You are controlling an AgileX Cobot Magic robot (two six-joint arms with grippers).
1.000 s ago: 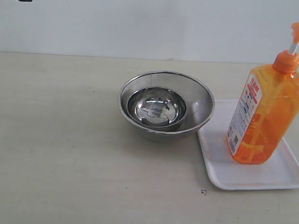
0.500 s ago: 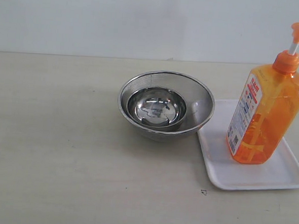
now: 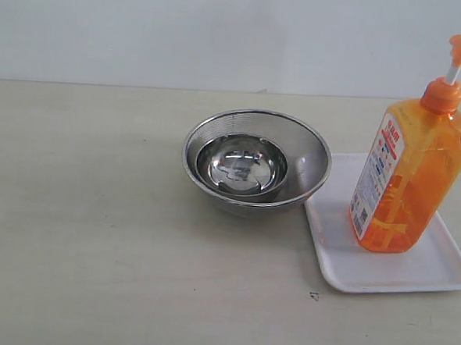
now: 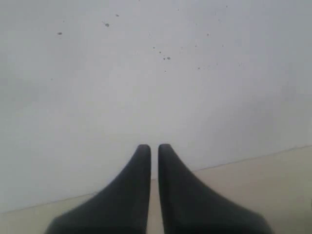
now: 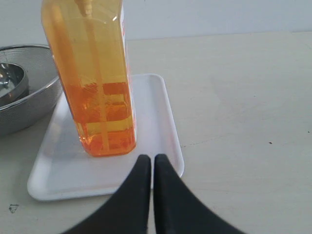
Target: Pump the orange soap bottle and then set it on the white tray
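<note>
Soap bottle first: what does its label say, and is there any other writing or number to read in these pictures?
On the label of the orange soap bottle: red and blue print, too small and blurred to read, so nothing can be quoted.
On the white tray, the steel bowls and the table: no writing to be seen.
</note>
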